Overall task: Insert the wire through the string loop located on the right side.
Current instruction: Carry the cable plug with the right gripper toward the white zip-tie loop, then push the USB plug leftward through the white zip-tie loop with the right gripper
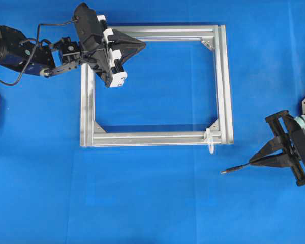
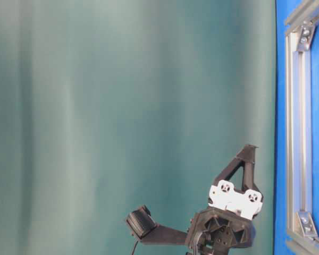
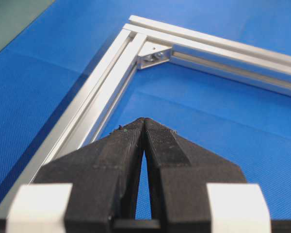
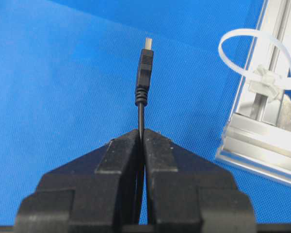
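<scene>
Blue table (image 1: 157, 203): one frame (image 1: 224, 81), one wire (image 1: 236, 169).

No lettering, label, brand mark or number could be read anywhere in the four views: the aluminium frame (image 1: 156, 87) and the blue bench (image 1: 152, 198) carried no legible text.

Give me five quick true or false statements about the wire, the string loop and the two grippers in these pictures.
1. The right gripper is shut on the wire. True.
2. The plug already sits inside the string loop. False: its tip is outside the loop, apart from it.
3. The left gripper holds the wire. False: it is shut and empty.
4. The loop hangs on the metal frame. True.
5. The left gripper touches the loop. False: it is at the frame's opposite corner.
</scene>
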Controlling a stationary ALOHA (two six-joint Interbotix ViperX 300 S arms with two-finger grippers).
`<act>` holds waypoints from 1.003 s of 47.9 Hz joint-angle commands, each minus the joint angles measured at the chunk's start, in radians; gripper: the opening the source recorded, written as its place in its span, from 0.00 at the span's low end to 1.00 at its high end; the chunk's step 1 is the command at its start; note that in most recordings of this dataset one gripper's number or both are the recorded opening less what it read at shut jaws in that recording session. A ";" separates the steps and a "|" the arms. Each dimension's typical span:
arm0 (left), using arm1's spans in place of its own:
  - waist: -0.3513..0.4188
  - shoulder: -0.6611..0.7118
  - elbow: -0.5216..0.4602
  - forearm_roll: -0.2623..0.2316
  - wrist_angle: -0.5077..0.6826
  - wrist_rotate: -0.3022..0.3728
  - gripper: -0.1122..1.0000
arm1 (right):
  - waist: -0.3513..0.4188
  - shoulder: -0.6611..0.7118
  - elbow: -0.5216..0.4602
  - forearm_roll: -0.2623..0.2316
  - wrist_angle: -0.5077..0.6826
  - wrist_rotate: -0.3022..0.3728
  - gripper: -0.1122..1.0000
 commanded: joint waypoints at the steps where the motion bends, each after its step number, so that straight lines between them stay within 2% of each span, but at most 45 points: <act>1: 0.000 -0.032 -0.006 0.003 -0.003 -0.002 0.10 | -0.006 0.002 -0.009 0.003 -0.003 0.000 0.07; 5: -0.002 -0.034 -0.006 0.003 -0.003 -0.002 0.10 | -0.023 0.003 -0.009 0.003 -0.003 -0.002 0.07; 24: -0.008 -0.032 -0.006 0.003 -0.003 -0.002 0.10 | -0.207 -0.006 0.003 -0.011 -0.003 -0.008 0.07; 48: -0.009 -0.032 -0.005 0.003 -0.003 -0.002 0.10 | -0.227 -0.006 0.002 -0.015 -0.012 -0.008 0.07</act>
